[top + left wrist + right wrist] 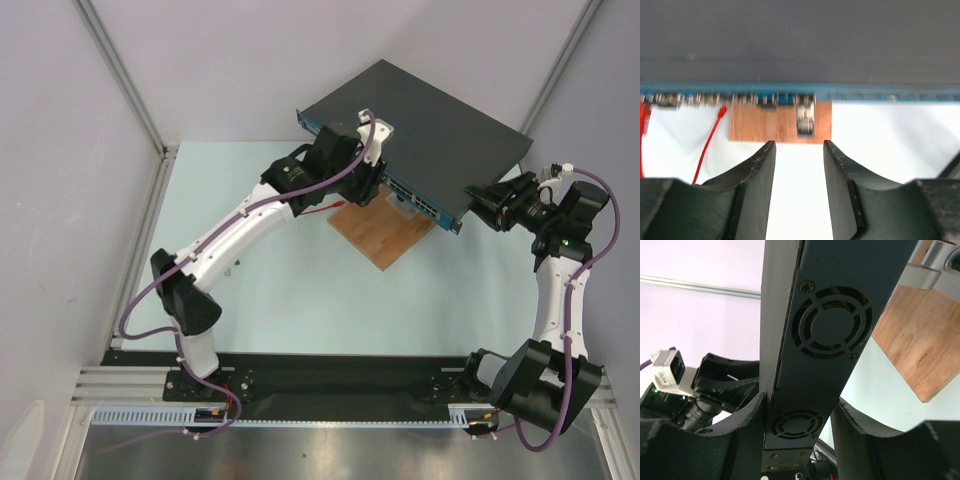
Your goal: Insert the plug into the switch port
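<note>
my left pincer [799,145] stands open, nothing between its jaws. the plug [805,118] lies straight ahead, apart from me, its length in line with my reach, at the port row [750,98] of the switch [800,45], seemingly seated. my right pincer [799,401] clamps the switch's vented end.

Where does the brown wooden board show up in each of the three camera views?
Top external: the wooden board lies near the centre, just in front of the switch and its blue front edge.
Left wrist: the board is at centre, directly below the blue port strip of the switch.
Right wrist: the board is at upper right, beside the fan-vented side of the switch.
Shared landmark: the switch, next to the board in all three.
</note>
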`<action>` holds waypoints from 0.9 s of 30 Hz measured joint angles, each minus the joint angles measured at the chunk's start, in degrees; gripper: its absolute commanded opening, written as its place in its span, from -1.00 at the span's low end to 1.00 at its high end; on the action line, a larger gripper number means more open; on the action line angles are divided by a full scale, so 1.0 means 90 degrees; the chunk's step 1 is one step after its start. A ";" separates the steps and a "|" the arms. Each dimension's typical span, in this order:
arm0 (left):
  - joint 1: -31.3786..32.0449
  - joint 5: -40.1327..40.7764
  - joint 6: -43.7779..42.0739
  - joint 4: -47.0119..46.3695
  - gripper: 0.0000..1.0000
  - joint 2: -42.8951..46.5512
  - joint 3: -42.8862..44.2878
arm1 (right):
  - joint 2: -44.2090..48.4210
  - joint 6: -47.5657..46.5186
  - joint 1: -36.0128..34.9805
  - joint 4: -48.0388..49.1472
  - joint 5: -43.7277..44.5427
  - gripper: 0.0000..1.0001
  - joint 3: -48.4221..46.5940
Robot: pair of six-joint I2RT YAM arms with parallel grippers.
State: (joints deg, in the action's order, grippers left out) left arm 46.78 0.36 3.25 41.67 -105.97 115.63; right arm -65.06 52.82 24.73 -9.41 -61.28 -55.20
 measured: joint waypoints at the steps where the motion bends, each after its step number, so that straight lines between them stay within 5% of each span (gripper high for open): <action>1: -0.0012 -0.0049 -0.0024 -0.0007 -0.02 0.0136 -0.0141 | 0.0000 0.0000 0.0002 0.0000 0.0000 -1.00 0.0000; 3: -0.0032 -0.0109 -0.0041 0.0005 -0.03 0.0367 -0.0359 | 0.0000 -0.0005 0.0005 -0.0002 -0.0002 -1.00 0.0000; 7: -0.0068 -0.0233 -0.0068 -0.0155 -0.46 0.0903 -0.1122 | 0.0000 -0.0012 0.0010 -0.0002 -0.0007 -1.00 0.0000; 13: -0.0114 -0.0316 -0.0080 -0.0449 -0.83 0.1139 -0.1588 | 0.0000 -0.0015 0.0012 -0.0005 -0.0007 -1.00 0.0000; 27: -0.0119 -0.0471 -0.0024 -0.1163 -0.99 0.0597 -0.1319 | -0.0005 -0.0041 0.0012 -0.0019 -0.0012 -1.00 0.0000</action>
State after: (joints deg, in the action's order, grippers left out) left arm 45.71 -3.88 3.03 31.20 -100.60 103.77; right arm -65.10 52.45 24.84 -9.58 -61.39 -55.20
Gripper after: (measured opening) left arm 0.006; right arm 0.517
